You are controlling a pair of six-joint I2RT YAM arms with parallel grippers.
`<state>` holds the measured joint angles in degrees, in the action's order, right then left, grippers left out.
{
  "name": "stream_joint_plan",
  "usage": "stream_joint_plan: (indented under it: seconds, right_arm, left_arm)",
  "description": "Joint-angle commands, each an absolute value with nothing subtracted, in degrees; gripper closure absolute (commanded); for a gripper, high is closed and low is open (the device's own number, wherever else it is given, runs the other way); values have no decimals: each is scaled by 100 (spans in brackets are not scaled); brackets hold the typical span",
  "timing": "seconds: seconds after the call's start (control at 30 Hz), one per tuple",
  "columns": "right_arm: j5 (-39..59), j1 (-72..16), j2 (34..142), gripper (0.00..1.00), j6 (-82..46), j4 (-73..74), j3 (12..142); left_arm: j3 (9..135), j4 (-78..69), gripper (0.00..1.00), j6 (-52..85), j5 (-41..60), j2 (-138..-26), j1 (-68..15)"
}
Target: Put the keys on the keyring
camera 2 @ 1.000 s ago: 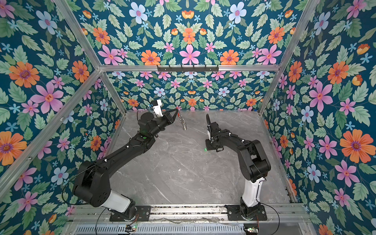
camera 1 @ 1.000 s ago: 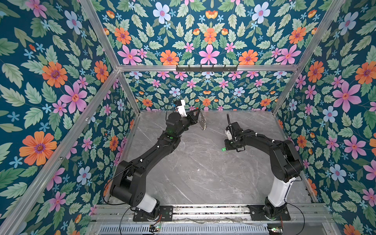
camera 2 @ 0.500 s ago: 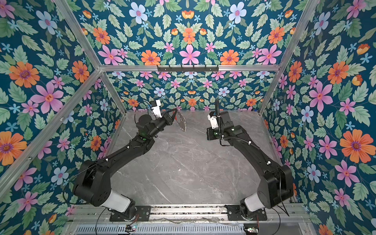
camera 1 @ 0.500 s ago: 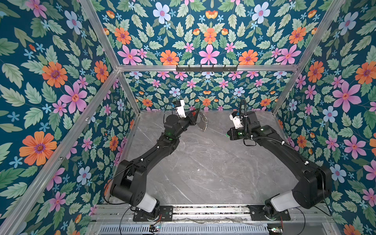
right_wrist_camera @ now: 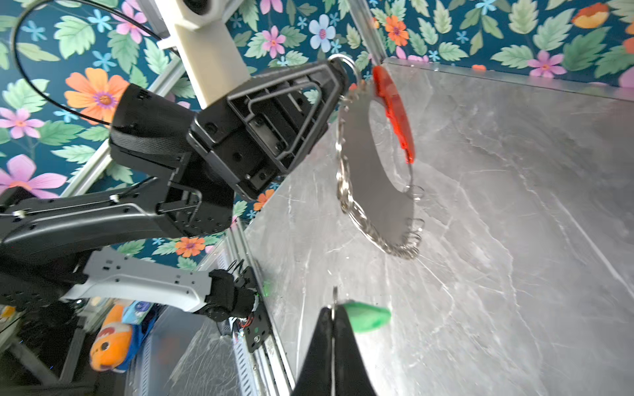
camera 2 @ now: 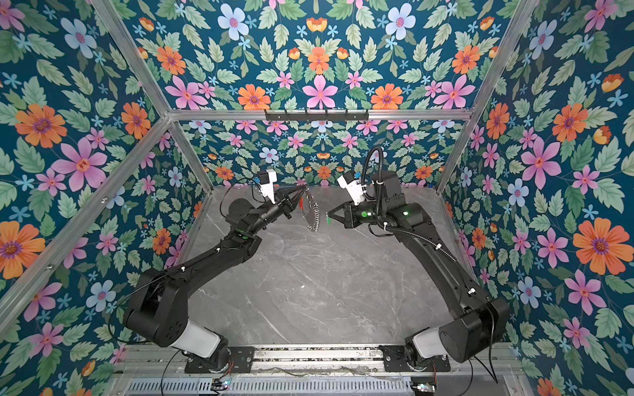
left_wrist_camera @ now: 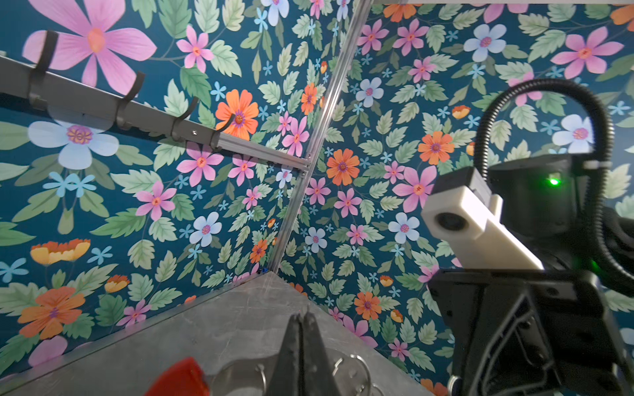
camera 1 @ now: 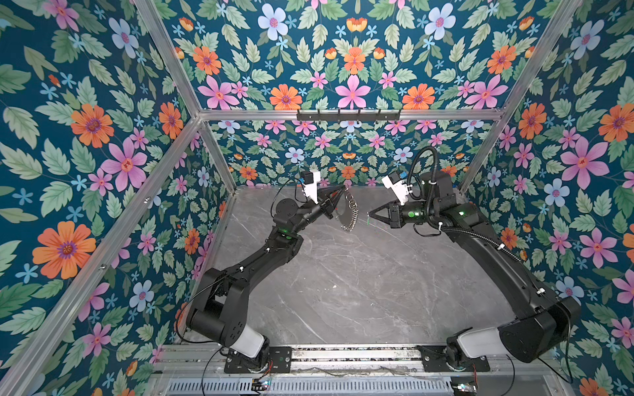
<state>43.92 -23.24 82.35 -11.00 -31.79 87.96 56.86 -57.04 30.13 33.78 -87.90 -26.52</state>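
Keyring (right_wrist_camera: 374, 199), one, clamped by left gripper (right_wrist_camera: 339, 73); one key (right_wrist_camera: 367, 320) pinched by right gripper (right_wrist_camera: 332, 313).

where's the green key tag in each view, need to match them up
Top view: green key tag at right tool tip, just right of keyring.
Top view: same spot.
Left wrist: not in it.
Right wrist: bottom middle, beside the tool tips.
Shared landmark: the keyring, in all four.
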Motion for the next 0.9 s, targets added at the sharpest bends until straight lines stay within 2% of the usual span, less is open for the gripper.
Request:
stream_joint_plan:
  seconds: [0.0, 0.33, 0.47, 0.6, 0.77, 0.87]
  right_arm:
    - [4808, -2392, 8420, 100, -1166, -3374, 9110]
    - [4644, -2476, 8884, 100, -1396, -3368, 9709]
    - [3390, -2403, 9005, 100, -1660, -3659, 9708]
    - [2569, -2180, 8967, 100, -2022, -3764, 8825]
    - [1471, -2177, 8968, 100, -2003, -4185, 7746]
    - [1160, -2173, 9110, 100, -2075, -4437, 7308]
  left_arm:
    - [5600, -6445, 100, 3099, 3709, -8721, -2646]
    - [5461, -6451, 100, 3274, 3977, -8603, -2654]
    - [5354, -6230, 100, 3195, 3645, -8510, -2646]
    - [5269, -5540, 100, 2721, 3317, -8281, -2646]
    - [5164, -5485, 100, 2668, 3325, -8228, -2646]
    - [5165, -5564, 100, 2786, 3377, -8323, -2646]
